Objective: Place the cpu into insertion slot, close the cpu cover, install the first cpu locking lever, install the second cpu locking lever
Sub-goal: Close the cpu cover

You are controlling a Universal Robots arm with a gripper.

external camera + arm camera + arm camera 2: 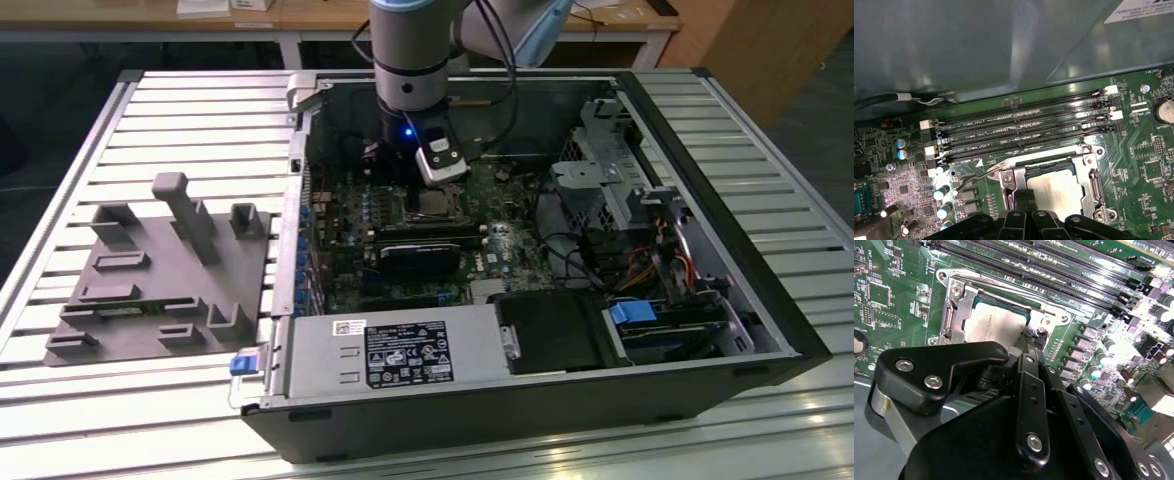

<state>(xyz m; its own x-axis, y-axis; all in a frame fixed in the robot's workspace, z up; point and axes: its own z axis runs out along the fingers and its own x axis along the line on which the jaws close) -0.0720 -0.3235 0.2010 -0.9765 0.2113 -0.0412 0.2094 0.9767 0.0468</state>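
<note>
The cpu lies in the insertion slot with the cpu cover folded flat over its edges, so the step in hand looks like the first locking lever (its wire seems unlatched beside the slot). The gripper sits at the cover's edge, fingertips drawn together; latching that lever would call for a firm, exact downward press.

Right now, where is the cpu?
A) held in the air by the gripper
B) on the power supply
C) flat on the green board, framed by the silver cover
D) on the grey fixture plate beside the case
C: in the second wrist view the cpu lies flat inside the window of the cpu cover, on the green circuit board.
</note>
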